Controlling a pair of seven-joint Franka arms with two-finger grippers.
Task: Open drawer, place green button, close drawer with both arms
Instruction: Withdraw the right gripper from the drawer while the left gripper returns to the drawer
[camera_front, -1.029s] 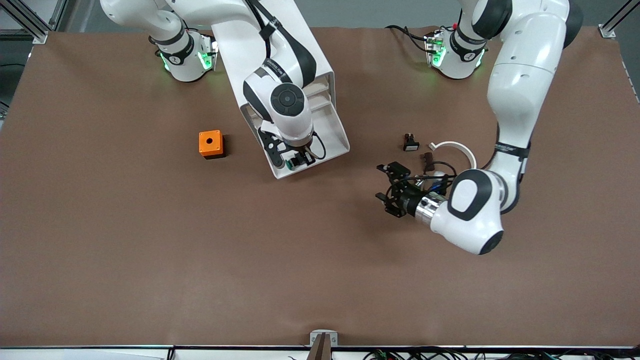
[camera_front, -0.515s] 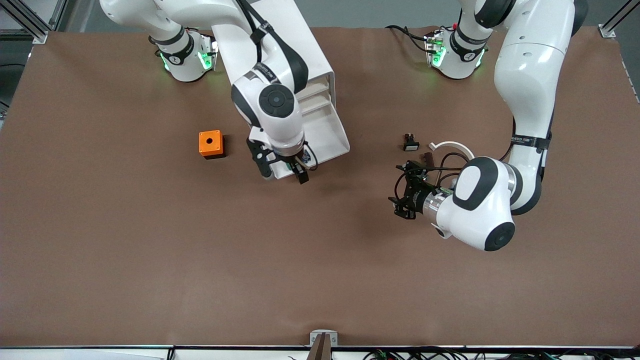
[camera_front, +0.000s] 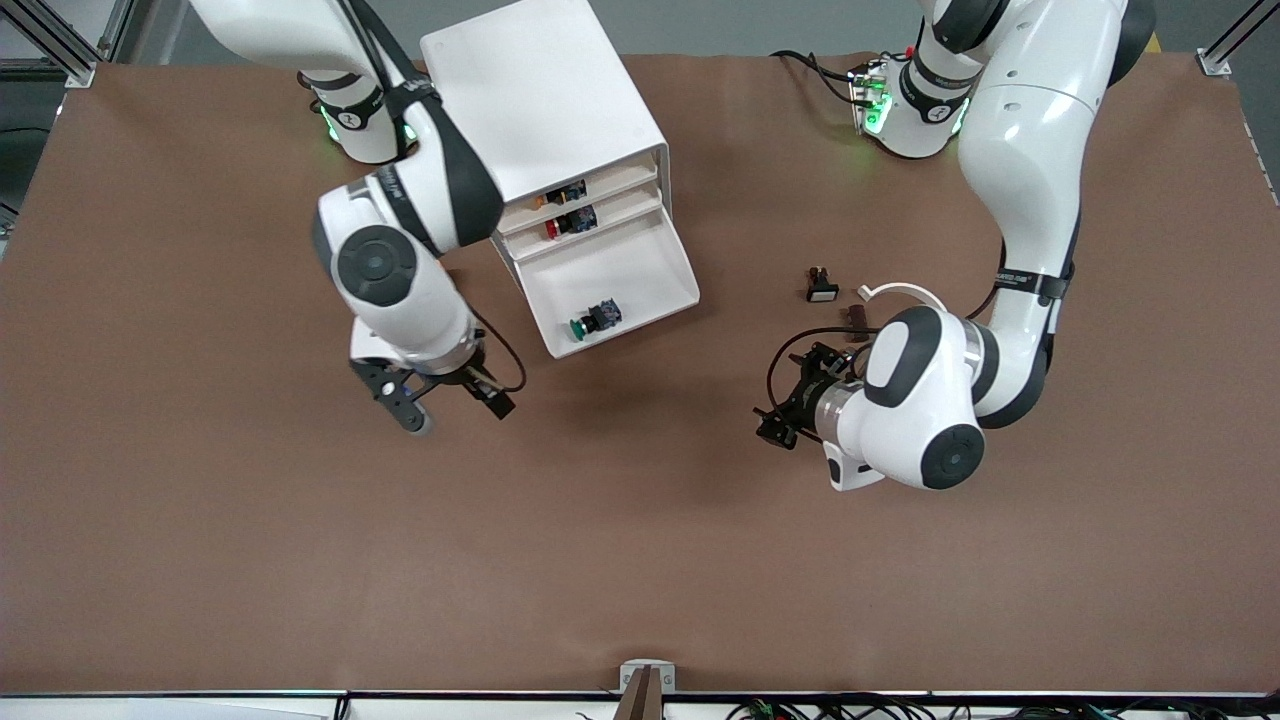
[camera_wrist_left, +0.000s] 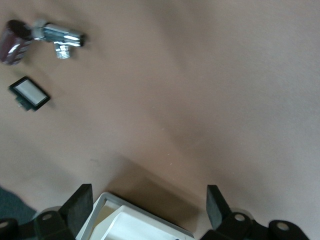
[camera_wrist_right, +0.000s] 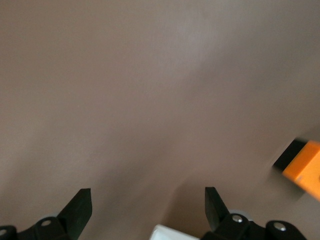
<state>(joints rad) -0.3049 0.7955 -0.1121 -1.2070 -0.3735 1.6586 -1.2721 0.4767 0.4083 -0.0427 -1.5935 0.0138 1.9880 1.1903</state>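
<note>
My right gripper (camera_front: 452, 407) hangs over bare tabletop, fingers spread wide and empty — wrist pointing down. My left gripper (camera_front: 785, 415) is well above the table, elbow bent, fingers apart too, holding nothing.

No readable text, faint unreadable lettering on black bands of both arms
</note>
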